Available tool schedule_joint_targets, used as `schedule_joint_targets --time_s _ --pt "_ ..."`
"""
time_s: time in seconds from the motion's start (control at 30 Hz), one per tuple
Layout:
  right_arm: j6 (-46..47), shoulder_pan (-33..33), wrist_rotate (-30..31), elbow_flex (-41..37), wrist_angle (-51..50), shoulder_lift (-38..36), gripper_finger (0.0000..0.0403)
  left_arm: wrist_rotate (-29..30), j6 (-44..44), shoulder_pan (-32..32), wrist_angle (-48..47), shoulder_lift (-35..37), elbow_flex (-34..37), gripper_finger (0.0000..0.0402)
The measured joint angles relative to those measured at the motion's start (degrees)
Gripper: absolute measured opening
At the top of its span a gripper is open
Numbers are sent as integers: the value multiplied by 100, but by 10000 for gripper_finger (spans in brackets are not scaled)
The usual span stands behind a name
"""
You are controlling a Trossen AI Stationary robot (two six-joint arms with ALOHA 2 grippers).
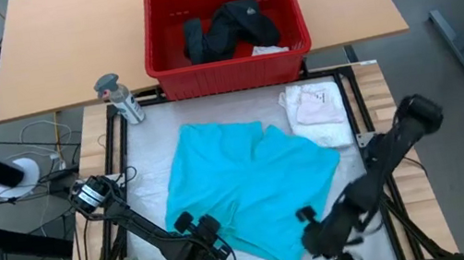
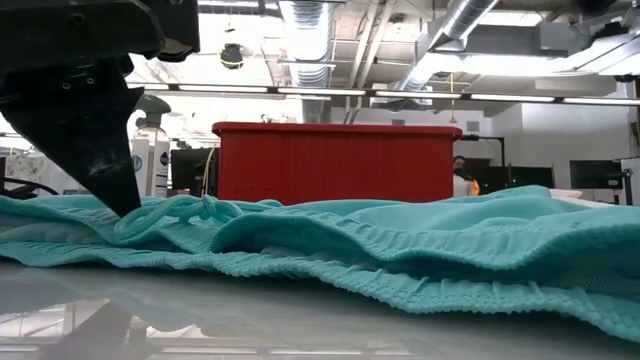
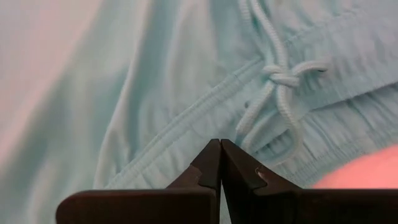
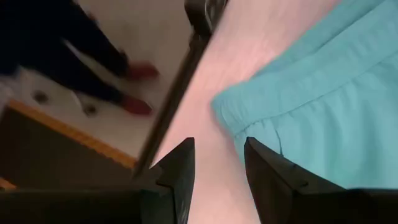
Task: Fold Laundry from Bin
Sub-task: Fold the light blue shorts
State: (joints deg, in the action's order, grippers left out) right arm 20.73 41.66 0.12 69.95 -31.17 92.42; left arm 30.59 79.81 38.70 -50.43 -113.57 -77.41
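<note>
**Turquoise garment spread flat, both pincers at its near edge**

A turquoise soft garment [image 1: 255,187] with an elastic waistband and a turquoise drawstring [image 3: 280,81] lies spread on the pale desk [image 1: 147,153]. Beyond its far edge stands the red rectangular plastic bin [image 1: 230,70], holding black clothing [image 1: 225,28] and a small pale piece [image 1: 270,47]. A white lacy folded top [image 1: 318,114] lies just beside the garment's far right corner, between garment and bin. The left pincer [image 1: 205,243] is down at the garment's near left edge, fingers clenched together at the waistband near the drawstring. The right pincer [image 1: 328,236] is at the near right corner, fingers released and apart, over the desk beside the fabric's edge. A grey spray bottle [image 1: 119,96] stands left of the bin.
</note>
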Motion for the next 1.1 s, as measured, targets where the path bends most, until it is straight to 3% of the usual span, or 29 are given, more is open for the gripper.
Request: schedule_joint_targets --time_s 0.2,0.37,0.93,1.1 --pt "-712 54 194 1143 -482 1047 180 -27 -250 0 136 1 0 0" --pt "-1410 59 280 1263 -542 1554 195 -31 -46 0 149 1 0 0" --pt "-1935 64 286 1284 -316 1945 207 -181 90 0 149 1 0 0" --pt "-1930 60 335 1284 -396 1948 194 -181 204 0 152 1 0 0"
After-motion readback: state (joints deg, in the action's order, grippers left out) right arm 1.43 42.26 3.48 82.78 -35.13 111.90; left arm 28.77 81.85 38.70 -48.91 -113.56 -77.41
